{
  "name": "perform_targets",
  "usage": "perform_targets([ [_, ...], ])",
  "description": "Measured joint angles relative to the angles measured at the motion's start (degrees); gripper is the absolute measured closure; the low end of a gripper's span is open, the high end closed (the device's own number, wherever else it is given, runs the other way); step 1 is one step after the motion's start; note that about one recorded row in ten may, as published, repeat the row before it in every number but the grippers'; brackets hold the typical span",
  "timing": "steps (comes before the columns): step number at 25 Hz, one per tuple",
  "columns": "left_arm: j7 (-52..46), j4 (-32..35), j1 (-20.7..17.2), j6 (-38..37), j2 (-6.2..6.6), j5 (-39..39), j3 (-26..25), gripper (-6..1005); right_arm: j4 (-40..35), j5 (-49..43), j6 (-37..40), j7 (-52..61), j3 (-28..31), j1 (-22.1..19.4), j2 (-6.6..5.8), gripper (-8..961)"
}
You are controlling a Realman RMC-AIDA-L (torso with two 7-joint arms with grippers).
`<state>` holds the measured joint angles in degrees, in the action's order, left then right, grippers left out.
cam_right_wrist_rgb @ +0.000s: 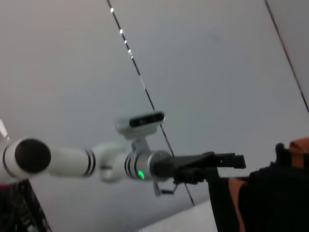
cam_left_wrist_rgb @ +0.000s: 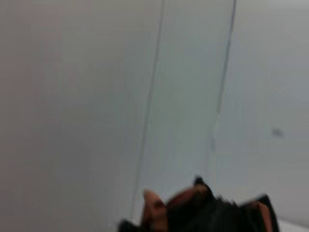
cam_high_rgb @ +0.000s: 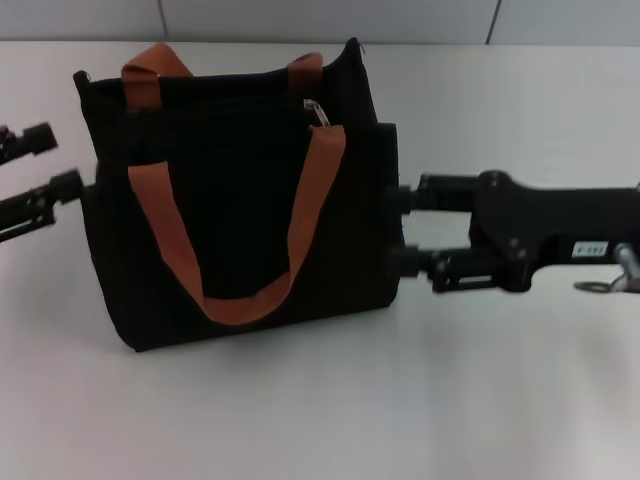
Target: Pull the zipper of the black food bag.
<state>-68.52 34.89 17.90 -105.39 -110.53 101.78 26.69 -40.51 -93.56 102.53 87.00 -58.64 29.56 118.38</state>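
Observation:
The black food bag [cam_high_rgb: 240, 220] stands upright on the white table, with one orange-brown handle hanging over the front and the other at the back rim. The silver zipper pull [cam_high_rgb: 317, 112] sits at the top, near the right end of the zip line. My left gripper [cam_high_rgb: 62, 160] is open at the bag's left side, its fingertips close to the fabric. My right gripper [cam_high_rgb: 402, 230] is open at the bag's right side, its fingertips at the side pocket. The bag's top shows in the left wrist view [cam_left_wrist_rgb: 212, 212]. The right wrist view shows the bag [cam_right_wrist_rgb: 270, 198] and my left gripper [cam_right_wrist_rgb: 227, 162] beside it.
The white table [cam_high_rgb: 450, 400] stretches in front of and beside the bag. A pale panelled wall [cam_high_rgb: 300, 18] rises right behind it. My right arm [cam_high_rgb: 560, 235] lies across the table's right side.

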Motion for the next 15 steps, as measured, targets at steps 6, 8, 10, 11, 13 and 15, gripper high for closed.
perform_targets([
  [6, -10.7, 4.9, 2.2, -6.5, 2.34, 5.6, -0.2, 267, 0.3, -3.2, 0.0, -2.6, -0.1, -0.1, 0.46, 195],
  [8, -11.0, 4.6, 2.5, -9.4, 1.75, 4.0, -0.2, 236, 0.9, -5.3, 0.1, -5.0, -0.2, -0.1, 0.56, 195],
  [10, -10.0, 4.3, 2.5, -9.6, 0.45, 3.0, 0.1, 204, 2.4, -6.0, 0.1, -7.8, -0.2, 0.0, 0.6, 195],
  [11, -8.9, 4.1, 2.4, -9.6, -0.37, 3.0, 0.2, 189, 3.0, -6.2, 0.0, -9.0, -0.3, 0.0, 0.61, 195],
  [13, -7.0, 3.6, 2.3, -9.6, -1.45, 3.1, 0.4, 174, 4.7, -6.4, -0.4, -12.0, -0.3, 0.1, 0.62, 195],
  [15, -2.8, 1.0, 2.1, -9.6, -2.33, 3.1, 2.0, 175, 6.7, -6.6, -1.5, -15.1, -0.3, 0.3, 0.63, 195],
])
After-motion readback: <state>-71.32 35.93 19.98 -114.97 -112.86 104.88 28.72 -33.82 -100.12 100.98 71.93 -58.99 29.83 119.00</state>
